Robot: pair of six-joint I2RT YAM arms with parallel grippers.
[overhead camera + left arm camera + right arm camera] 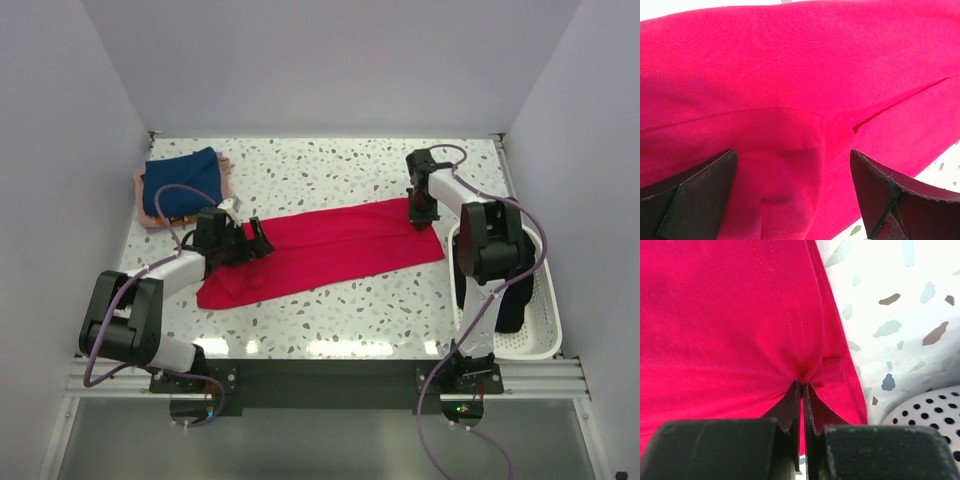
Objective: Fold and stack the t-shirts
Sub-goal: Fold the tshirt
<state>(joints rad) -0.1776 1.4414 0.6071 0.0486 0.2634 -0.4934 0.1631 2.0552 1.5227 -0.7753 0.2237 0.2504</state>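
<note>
Top view: a crimson-red short-sleeved cloth t-shirt point(330, 250) lies as a long band across the middle of the white speckled desk point(330, 170), running from 8 o'clock to 3 o'clock. The left arm reaches from its base at 7 o'clock, forearm low and aimed toward 2 o'clock, its left pincer point(262, 243) over the shirt's left part. The right arm rises from 5 o'clock, elbow high, wrist bent down, and its right pincer point(422, 218) is planted on the shirt's right end. At 10 o'clock a folded navy blue t-shirt point(185, 182) sits on a pale pink t-shirt point(148, 215). A white perforated plastic basket point(540, 325) stands at 4 o'clock.

Left wrist view: the left pincer point(795, 195) gapes wide, its dark fingers point(695, 195) at either lower corner, with a rumpled ridge of red cloth point(800, 75) between them, not clamped.

Right wrist view: the right pincer point(802, 395) is clamped tight on a puckered pinch of the stitched red hem point(740, 315). The basket's rim point(930, 410) shows at 4 o'clock.
</note>
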